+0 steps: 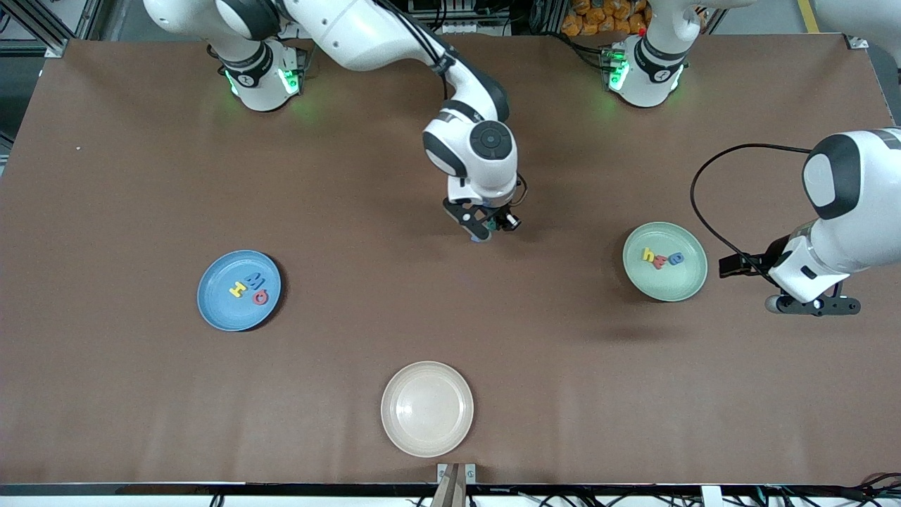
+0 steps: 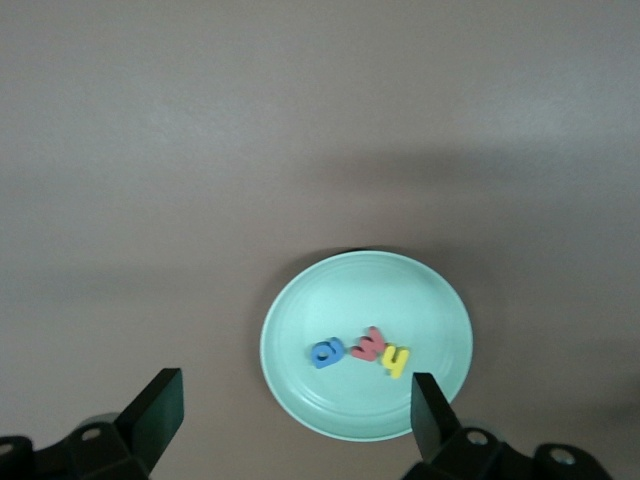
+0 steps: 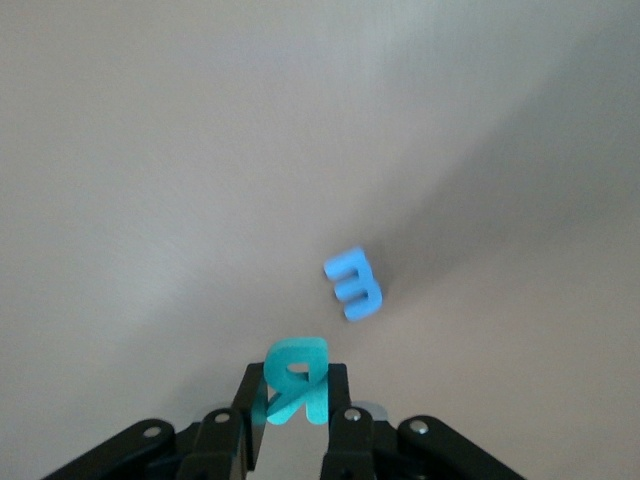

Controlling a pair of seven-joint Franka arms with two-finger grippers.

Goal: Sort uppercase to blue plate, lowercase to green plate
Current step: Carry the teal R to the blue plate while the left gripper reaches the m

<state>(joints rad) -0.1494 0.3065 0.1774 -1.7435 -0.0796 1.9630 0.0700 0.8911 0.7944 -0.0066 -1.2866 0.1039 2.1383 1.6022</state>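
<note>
Sitting nearest the front camera, a cream plate (image 1: pixel 427 409) lies on the worktop; farther off, the blue plate (image 1: pixel 238 290) carries three letters and the green plate (image 1: pixel 665 261) three. The left claw (image 1: pixel 813 305) waits spread wide beside the green plate. Farthest, the right claw (image 3: pixel 296 415) pinches the teal R (image 3: pixel 294 383), blue m (image 3: pixel 354 284) beside it

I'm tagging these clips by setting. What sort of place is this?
Probably a robotics lab: two white arms bolted along a brown table, aluminium framing and cables at its edges, and a staged sorting setup of a blue plate, a green plate and foam letters.
</note>
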